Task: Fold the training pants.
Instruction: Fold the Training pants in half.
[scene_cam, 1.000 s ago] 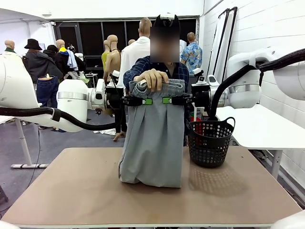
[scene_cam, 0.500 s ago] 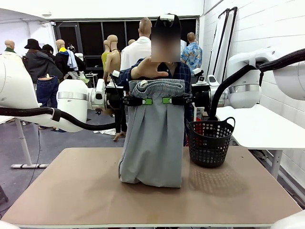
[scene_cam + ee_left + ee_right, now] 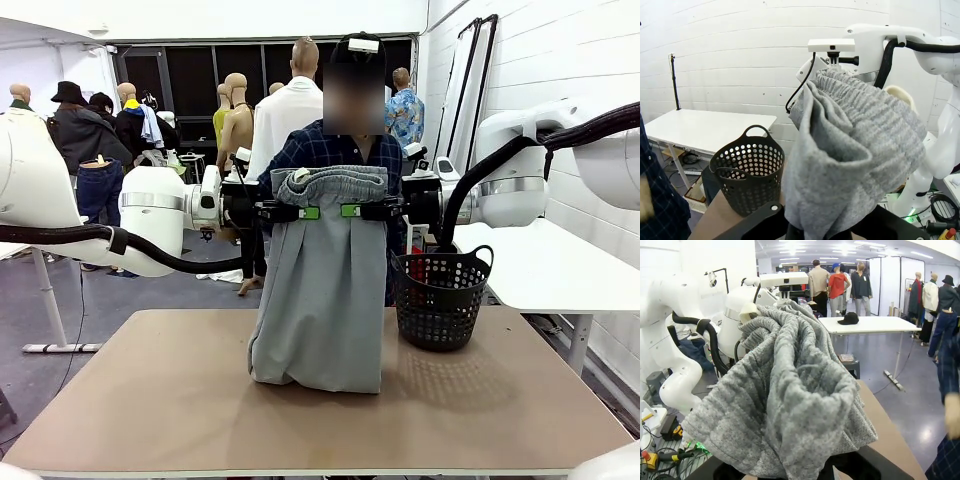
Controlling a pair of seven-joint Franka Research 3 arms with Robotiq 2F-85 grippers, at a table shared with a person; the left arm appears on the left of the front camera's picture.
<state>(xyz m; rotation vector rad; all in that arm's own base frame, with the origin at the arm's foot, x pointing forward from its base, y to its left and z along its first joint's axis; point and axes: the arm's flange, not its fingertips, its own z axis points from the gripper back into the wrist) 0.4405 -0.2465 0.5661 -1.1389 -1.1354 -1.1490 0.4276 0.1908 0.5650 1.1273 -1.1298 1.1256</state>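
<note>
The light grey training pants (image 3: pixel 322 290) hang upright over the middle of the table, their gathered waistband (image 3: pixel 332 184) at the top and their lower end resting on the tabletop. My left gripper (image 3: pixel 296 212) is shut on the waistband's left side, my right gripper (image 3: pixel 358 211) shut on its right side, both at the same height. In the left wrist view the bunched grey waistband (image 3: pixel 850 145) rises from between the black fingers. The right wrist view shows the same bunched grey fabric (image 3: pixel 790 390) close up. A person stands just behind the pants.
A black mesh basket (image 3: pixel 440 295) stands on the brown table (image 3: pixel 150 400) right of the pants. The person's sleeve (image 3: pixel 945 455) is at the right wrist view's edge. A white side table (image 3: pixel 560 265) lies to the right.
The person's hand, which gripped the top of the waistband a second ago, has lifted off and dropped behind the pants in the front view. Pants and both grippers have stayed in place.
</note>
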